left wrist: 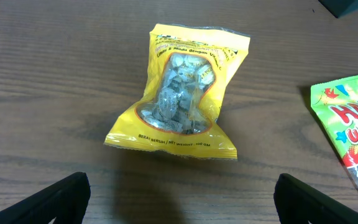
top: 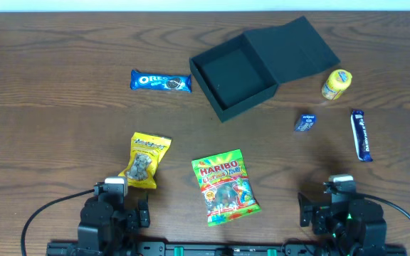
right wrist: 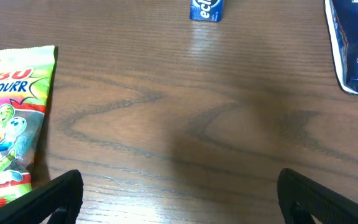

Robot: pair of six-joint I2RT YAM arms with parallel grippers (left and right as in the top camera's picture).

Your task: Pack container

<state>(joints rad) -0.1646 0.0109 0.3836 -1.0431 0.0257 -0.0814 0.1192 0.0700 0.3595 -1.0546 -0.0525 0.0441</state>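
dark wood-grain tabletop (top: 62, 121) carries everything. the container (top: 233, 78) sits at the far middle, turned at an angle, its lid (top: 301, 44) swung open toward the far right and its dark inside showing. an oreo packet (top: 161, 81) lies to its left, and a small yellow bottle (top: 337, 84) rests just right of the lid. nearer, a small blue packet (top: 305, 122) and a dark blue cadbury bar (top: 361, 135) lie on the right, apart from the container. a yellow snack bag (left wrist: 182, 93) lies just ahead of the left fingers (left wrist: 55, 202), with a haribo bag (top: 225, 186) beside it near the middle. the left fingers are spread wide and hold nothing. the right fingers (right wrist: 55, 199) are spread wide too, over bare wood, holding nothing.
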